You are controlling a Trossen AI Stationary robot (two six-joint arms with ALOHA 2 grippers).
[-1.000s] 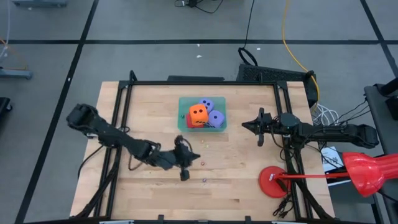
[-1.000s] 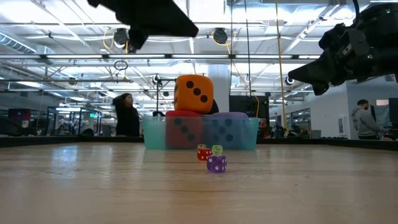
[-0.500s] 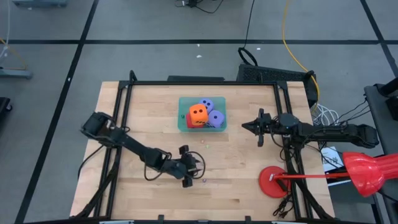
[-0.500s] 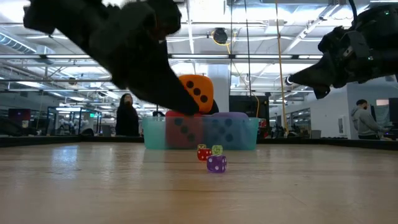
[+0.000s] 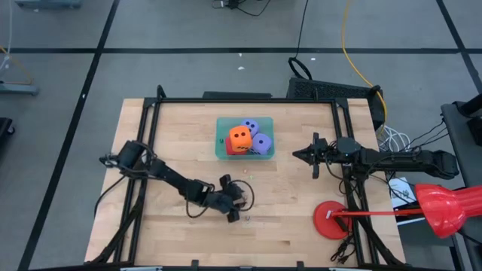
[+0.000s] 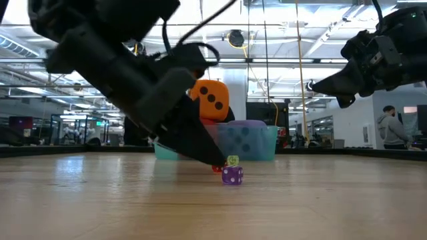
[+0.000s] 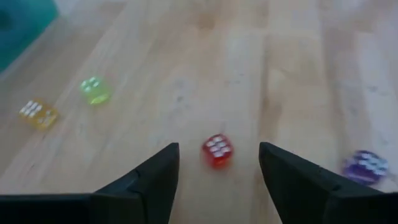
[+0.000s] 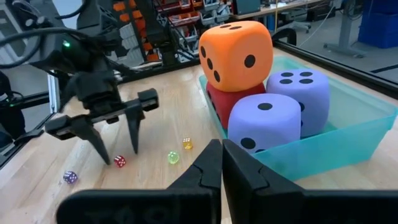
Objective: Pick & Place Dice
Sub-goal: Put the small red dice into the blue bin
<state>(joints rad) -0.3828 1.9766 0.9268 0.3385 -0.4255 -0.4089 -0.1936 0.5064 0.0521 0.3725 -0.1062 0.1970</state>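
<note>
Already the four big foam dice point(image 8: 261, 81) sit together in the teal tray point(image 8: 348, 127), the orange one stacked on the red, the two purple-blue ones beside it, so that part looks finished. Nearest the low camera, four tiny dice lie loose on the table point(image 5: 301, 226): the purple small die point(image 6: 232, 175) in front, the red small die point(image 7: 217, 150) between the spread fingers of the left gripper point(image 7: 217, 171), the green small die point(image 7: 95, 90) and yellow small die point(image 7: 38, 114) beyond. The left gripper's jaws stand apart around the red one, not yet pinching it. Farther off, the right gripper point(image 8: 221, 165) waits over bare table to the right of the tray, jaws closed on nothing.
</note>
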